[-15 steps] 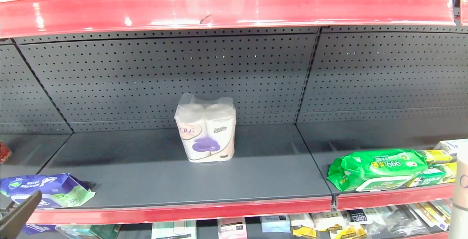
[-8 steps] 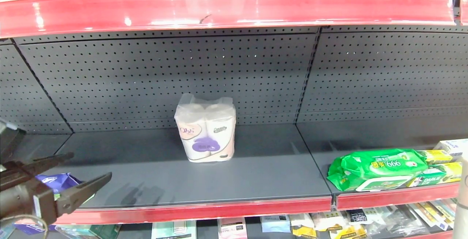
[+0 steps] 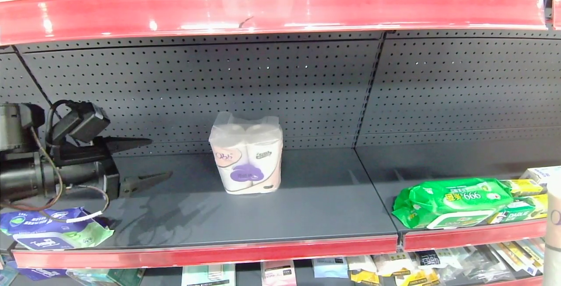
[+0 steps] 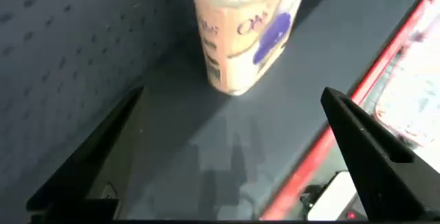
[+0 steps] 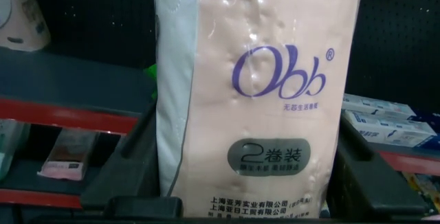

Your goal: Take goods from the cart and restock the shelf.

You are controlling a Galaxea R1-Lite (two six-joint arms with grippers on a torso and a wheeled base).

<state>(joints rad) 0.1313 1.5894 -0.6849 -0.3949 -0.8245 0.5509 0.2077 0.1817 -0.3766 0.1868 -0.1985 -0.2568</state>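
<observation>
In the head view we see the left gripper (image 3: 160, 157) over the left of the grey shelf (image 3: 315, 216), fingers apart and pointing right toward the standing roll pack (image 3: 246, 153) at mid-shelf, with a blue wipes packet (image 3: 52, 231) near left and a green wipes packet (image 3: 451, 202) near right. In the left wrist view, its fingers (image 4: 89, 162) spread wide, well apart from that pack. In the right wrist view, we find the right gripper (image 5: 251, 172) clamped on a second roll pack (image 5: 258, 93), held upright.
</observation>
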